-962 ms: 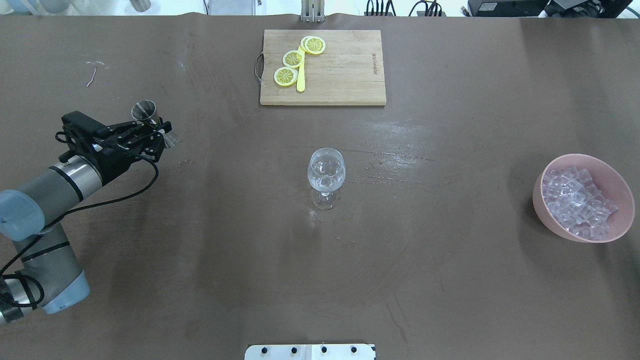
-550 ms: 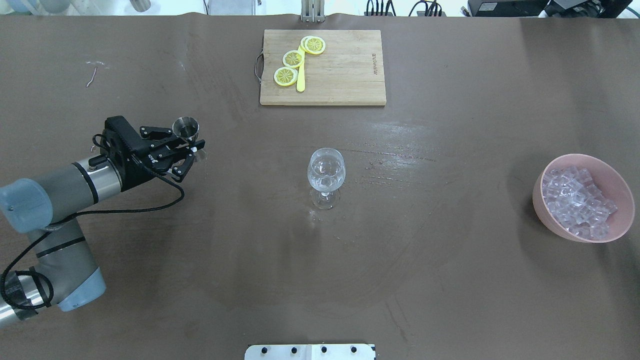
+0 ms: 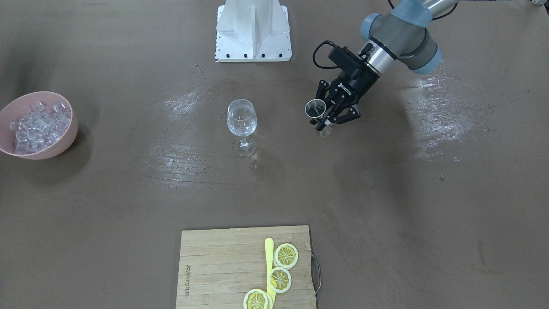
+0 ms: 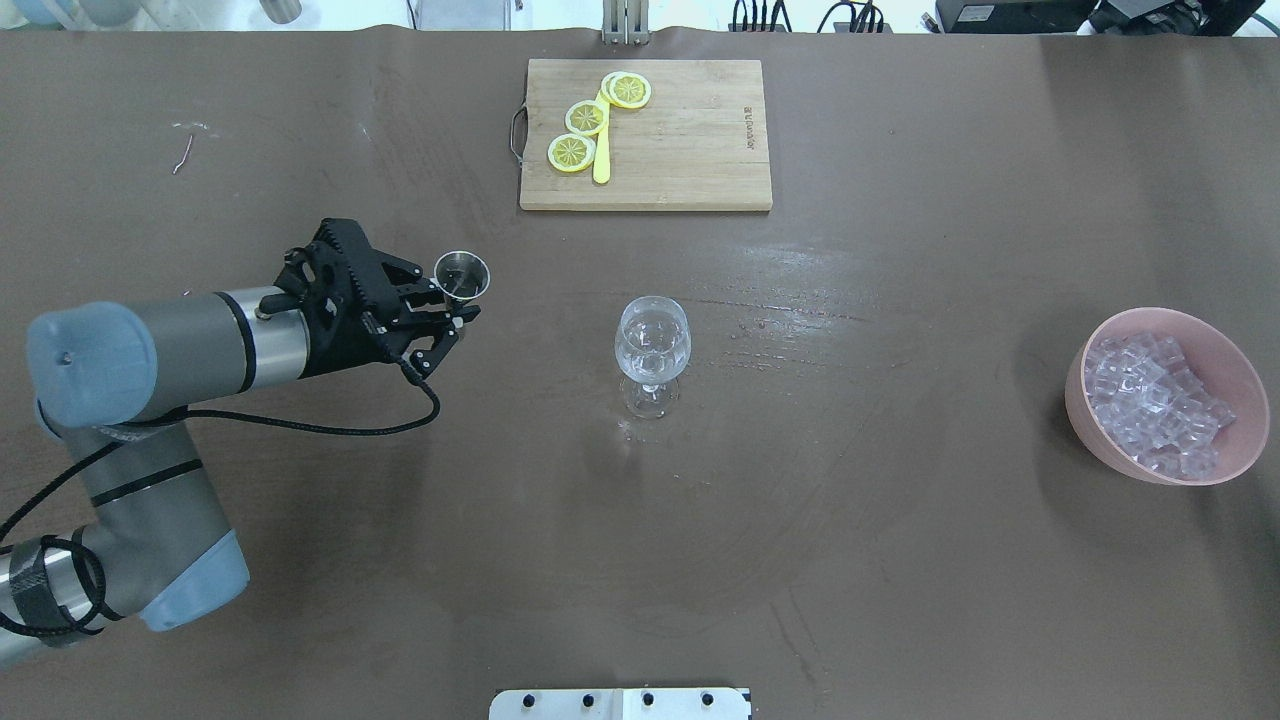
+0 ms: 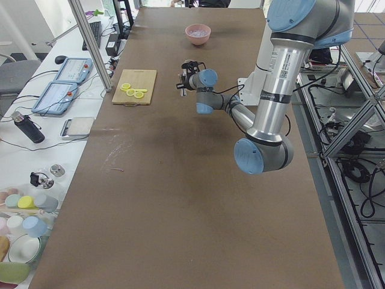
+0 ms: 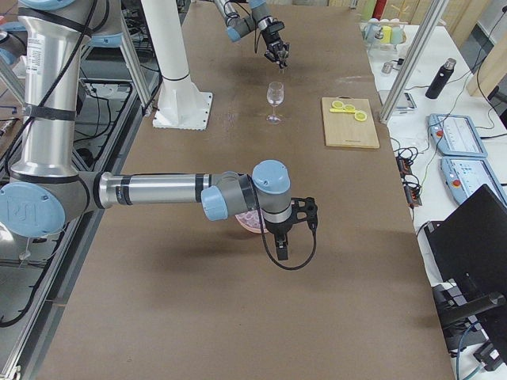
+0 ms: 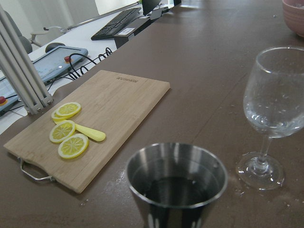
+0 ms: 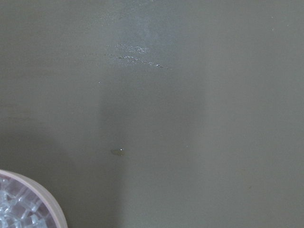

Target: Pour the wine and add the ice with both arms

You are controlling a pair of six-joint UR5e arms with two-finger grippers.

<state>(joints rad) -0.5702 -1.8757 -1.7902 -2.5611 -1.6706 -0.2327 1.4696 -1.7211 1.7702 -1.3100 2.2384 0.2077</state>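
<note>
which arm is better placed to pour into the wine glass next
Left. The left gripper is shut on the metal cup, upright with dark liquid inside, near the wine glass. The right gripper hangs by the pink bowl of ice, well away from the glass.

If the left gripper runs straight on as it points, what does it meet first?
Probably the wine glass, held metal cup leading; it may just pass on the cutting board side.

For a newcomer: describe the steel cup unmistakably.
On the brown table, find the clear stemmed wine glass at centre. Toward the robot's left, the black left tool grips a small shiny steel cup, the table's only metal vessel.
</note>
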